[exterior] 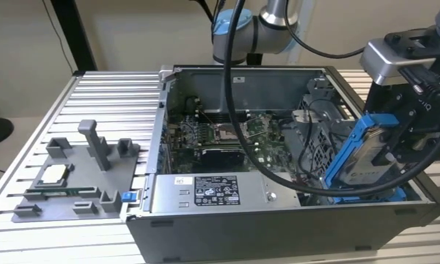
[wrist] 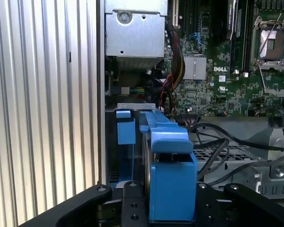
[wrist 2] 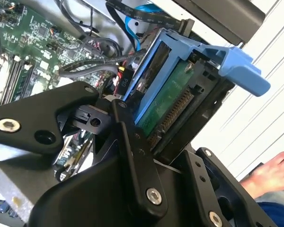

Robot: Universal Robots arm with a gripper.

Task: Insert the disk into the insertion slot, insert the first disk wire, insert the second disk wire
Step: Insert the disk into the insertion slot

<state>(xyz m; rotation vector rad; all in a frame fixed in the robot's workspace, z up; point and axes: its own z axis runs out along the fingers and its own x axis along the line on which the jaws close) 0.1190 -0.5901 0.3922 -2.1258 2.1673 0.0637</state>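
Pinching the disk, end effector clamped on its blue frame, silver-grey drive tilted, seemingly over the computer case corner

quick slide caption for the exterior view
The gripper holds the disk, tilted in its blue frame, at the open computer case's end on the exterior view's right.

I see an open computer case on the ribbed metal desk, with a green motherboard inside and a grey labelled power-supply box along its near wall. On the exterior view's left a grey holder plate with upright pegs rests on the desk. In the second wrist view, a person's hand shows past the slats.
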